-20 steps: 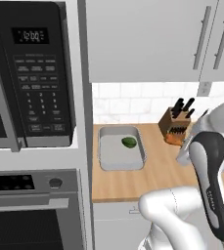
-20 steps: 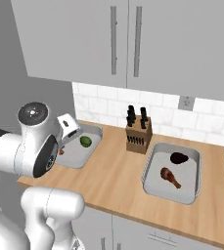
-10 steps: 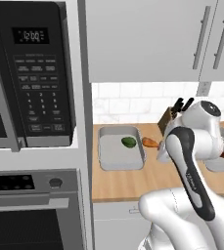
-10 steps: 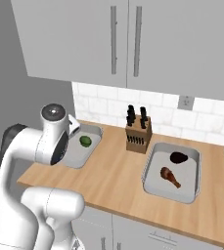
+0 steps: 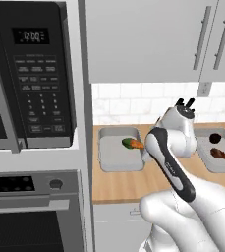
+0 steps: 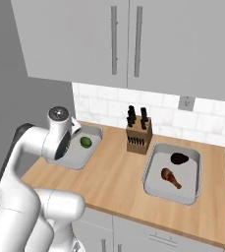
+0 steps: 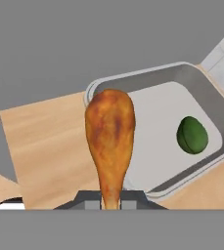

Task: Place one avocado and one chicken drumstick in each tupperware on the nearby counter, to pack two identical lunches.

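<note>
Chicken drumstick [image 7: 109,141], pinched by the tool [image 7: 110,204], hangs over the tupperware [image 7: 209,93] rim, avocado [image 7: 191,135] apart.

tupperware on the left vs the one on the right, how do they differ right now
The left tupperware holds an avocado alone; the right tupperware holds an avocado plus a chicken drumstick. The gripper holds a second drumstick over the left one; nothing hangs over the right one. Both are shallow grey trays on the counter.

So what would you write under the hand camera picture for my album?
Gripper carries a chicken drumstick by its bone end above a grey tupperware holding one avocado.
</note>
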Controlling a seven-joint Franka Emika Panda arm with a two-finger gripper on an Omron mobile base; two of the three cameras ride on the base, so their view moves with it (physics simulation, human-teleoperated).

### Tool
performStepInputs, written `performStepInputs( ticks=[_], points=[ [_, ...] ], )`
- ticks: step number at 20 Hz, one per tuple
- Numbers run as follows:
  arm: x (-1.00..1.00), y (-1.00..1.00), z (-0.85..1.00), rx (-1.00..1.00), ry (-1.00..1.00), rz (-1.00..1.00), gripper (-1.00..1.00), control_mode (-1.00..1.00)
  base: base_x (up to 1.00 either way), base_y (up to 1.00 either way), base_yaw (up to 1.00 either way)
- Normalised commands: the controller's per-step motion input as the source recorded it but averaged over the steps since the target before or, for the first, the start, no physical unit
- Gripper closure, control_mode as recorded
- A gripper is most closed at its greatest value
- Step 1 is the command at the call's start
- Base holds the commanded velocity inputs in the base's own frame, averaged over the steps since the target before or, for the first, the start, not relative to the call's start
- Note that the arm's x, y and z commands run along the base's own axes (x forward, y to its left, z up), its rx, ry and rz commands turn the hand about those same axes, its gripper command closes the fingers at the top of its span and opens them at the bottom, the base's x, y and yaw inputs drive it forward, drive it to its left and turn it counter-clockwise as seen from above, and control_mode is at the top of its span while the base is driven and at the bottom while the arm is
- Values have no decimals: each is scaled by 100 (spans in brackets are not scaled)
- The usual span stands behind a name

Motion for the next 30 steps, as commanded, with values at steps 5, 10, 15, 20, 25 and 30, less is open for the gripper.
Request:
performStepInputs(
  ticks=[5,10,15,20,25,30],
  points=[
    [55,18,-38,0,3,0,100,-100,0,0,0],
    [51,14,-35,0,3,0,100,-100,0,0,0],
    [46,0,-29,0,1,0,100,-100,0,0,0],
    [50,0,-30,0,0,0,100,-100,0,0,0],
    [48,0,-35,0,0,0,100,-100,0,0,0],
    [42,8,-24,0,6,0,100,-100,0,0,0]
  ],
)
